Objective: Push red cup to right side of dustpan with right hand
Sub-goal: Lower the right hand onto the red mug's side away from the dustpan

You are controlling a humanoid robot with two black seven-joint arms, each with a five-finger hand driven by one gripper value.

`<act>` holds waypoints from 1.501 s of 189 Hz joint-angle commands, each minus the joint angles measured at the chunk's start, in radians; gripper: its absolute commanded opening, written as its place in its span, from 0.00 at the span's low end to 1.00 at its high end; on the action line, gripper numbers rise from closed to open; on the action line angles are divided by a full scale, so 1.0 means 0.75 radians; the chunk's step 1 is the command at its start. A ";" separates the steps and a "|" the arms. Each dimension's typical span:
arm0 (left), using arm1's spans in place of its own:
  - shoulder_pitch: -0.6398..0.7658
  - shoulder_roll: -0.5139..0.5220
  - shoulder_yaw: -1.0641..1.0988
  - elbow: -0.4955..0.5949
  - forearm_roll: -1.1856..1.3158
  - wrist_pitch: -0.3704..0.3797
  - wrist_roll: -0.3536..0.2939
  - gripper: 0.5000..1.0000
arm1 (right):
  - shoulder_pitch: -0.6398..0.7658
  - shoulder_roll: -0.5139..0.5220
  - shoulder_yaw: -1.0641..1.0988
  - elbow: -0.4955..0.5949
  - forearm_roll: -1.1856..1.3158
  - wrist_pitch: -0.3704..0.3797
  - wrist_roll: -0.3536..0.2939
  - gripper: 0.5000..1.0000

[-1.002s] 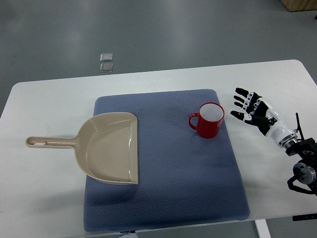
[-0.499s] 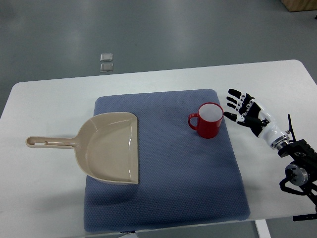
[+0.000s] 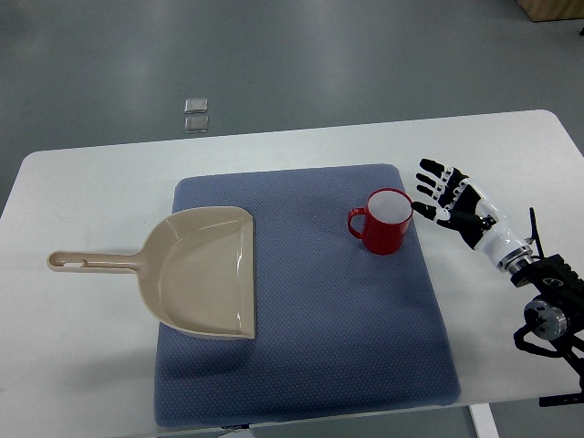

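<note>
A red cup with a white inside stands upright on the blue mat, its handle pointing left. The beige dustpan lies on the mat's left part, its long handle reaching left onto the white table. My right hand comes in from the right edge with its black-and-white fingers spread open. It sits just right of the cup, with the thumb tip close to the cup's right wall; I cannot tell whether it touches. A wide strip of mat separates cup and dustpan.
The white table surrounds the mat on all sides but the near one. Two small clear squares lie on the grey floor beyond the table's far edge. The right arm's wrist and joint housing hang over the table's right front corner.
My right hand has moved slightly left, still right beside the cup. The cup and dustpan have stayed where they were.
</note>
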 commanded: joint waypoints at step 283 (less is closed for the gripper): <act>-0.001 0.000 0.000 0.000 0.000 0.000 0.000 1.00 | -0.033 0.046 -0.032 0.128 -0.209 -0.175 0.000 0.85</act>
